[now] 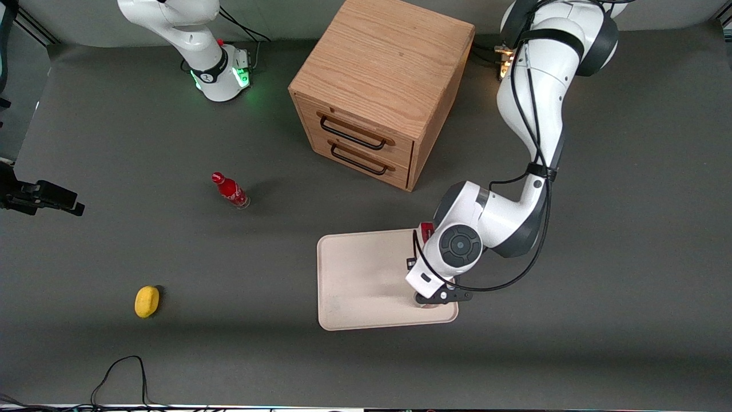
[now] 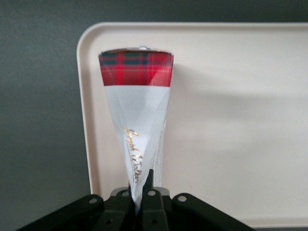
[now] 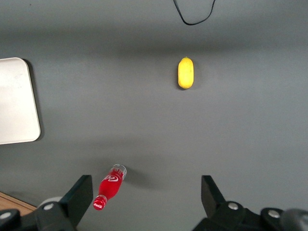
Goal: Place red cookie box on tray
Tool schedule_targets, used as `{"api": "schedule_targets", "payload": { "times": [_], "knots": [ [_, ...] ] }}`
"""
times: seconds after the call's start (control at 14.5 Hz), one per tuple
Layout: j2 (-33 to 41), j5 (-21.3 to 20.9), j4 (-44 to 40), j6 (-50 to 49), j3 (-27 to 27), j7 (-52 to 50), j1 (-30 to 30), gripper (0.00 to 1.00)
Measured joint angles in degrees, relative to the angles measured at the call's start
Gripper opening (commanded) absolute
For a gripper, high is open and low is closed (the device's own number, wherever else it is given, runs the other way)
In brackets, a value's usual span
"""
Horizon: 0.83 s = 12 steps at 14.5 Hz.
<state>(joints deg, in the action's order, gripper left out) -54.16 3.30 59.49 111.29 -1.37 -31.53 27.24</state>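
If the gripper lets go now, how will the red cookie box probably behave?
The gripper pinches the red cookie box near its middle above the tray. Being long, flat cardboard, it probably feels light and stiff. Released, it would likely tip and lie flat rather than roll.

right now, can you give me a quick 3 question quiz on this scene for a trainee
1. True or false: the gripper is shut on the red cookie box.
2. Over what is the box held? A) the tray B) the wooden drawer cabinet C) bare table
3. Which lies nearer the front camera, the yellow lemon-like object or the small red bottle?

Key: 1 true; 2 A, near the tray's edge toward the working arm's end; 3 the yellow object.
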Motion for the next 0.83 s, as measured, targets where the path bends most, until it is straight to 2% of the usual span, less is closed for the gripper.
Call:
{"api": "schedule_targets", "payload": {
  "times": [0.07,0.41,0.62,0.83],
  "knots": [
    [-0.20,0.00,0.28,1.87,0.25,0.00,-0.01,1.00],
    [1.92,-0.20,2.41,6.79,0.59,0.00,-0.54,1.00],
    [11.61,-0.21,8.78,5.69,1.04,0.51,-3.57,1.00],
    [24.47,-0.21,17.47,-1.89,1.07,5.72,-8.46,1.00]
  ]
}}
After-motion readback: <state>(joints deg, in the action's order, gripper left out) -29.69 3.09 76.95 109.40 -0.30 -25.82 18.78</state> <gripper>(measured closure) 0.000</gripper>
